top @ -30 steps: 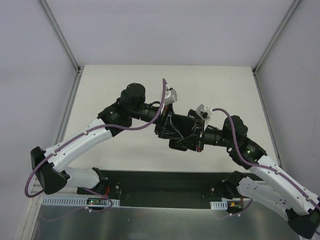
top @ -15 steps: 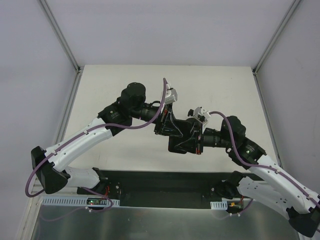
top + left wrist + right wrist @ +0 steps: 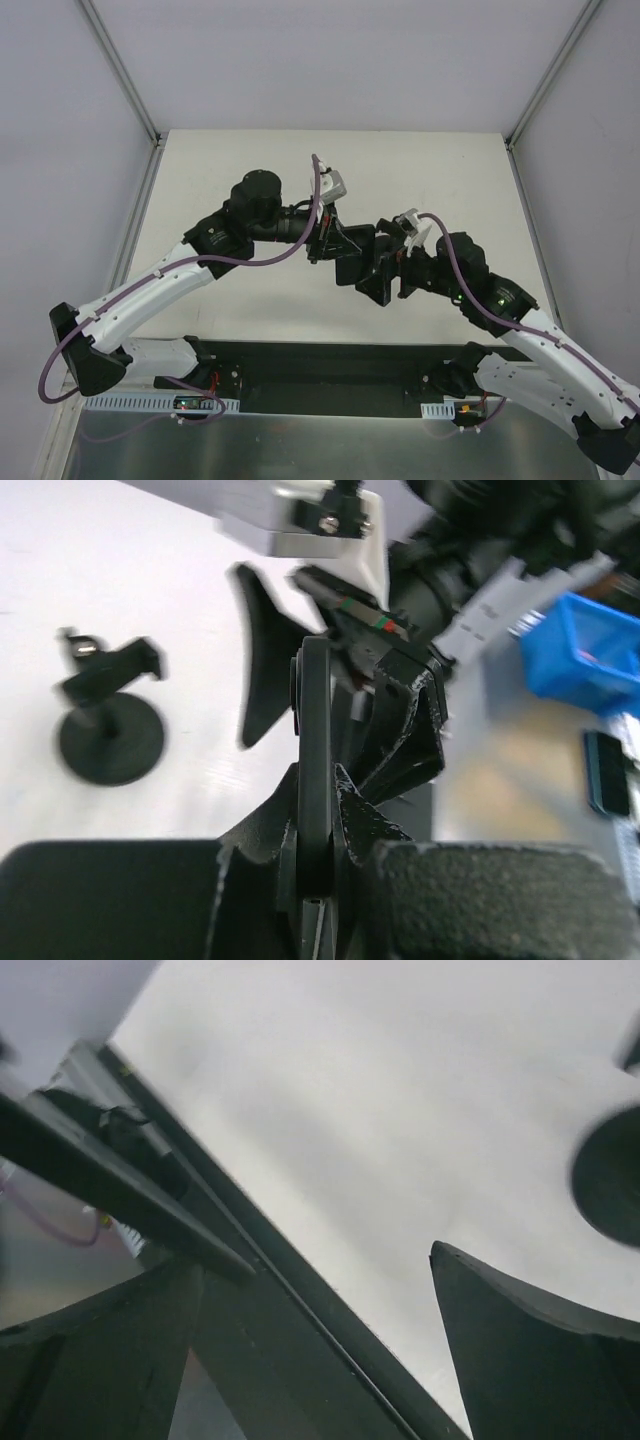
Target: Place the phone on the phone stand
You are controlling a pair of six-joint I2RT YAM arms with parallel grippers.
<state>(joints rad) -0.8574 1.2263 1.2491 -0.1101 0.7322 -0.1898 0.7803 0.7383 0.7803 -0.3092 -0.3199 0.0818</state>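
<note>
Pale table (image 3: 230, 170) between grey walls (image 3: 60, 150), a blue bin (image 3: 590, 645) (contents blurred) in the left wrist view

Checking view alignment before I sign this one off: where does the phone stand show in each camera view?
Top external: it cannot be picked out among the black arm parts at mid-table.
Left wrist: the phone stand is at the left, upright on its disc base.
Right wrist: probably the phone stand, a blurred dark round shape cut by the right edge.
Shared landmark: the white table top.
</note>
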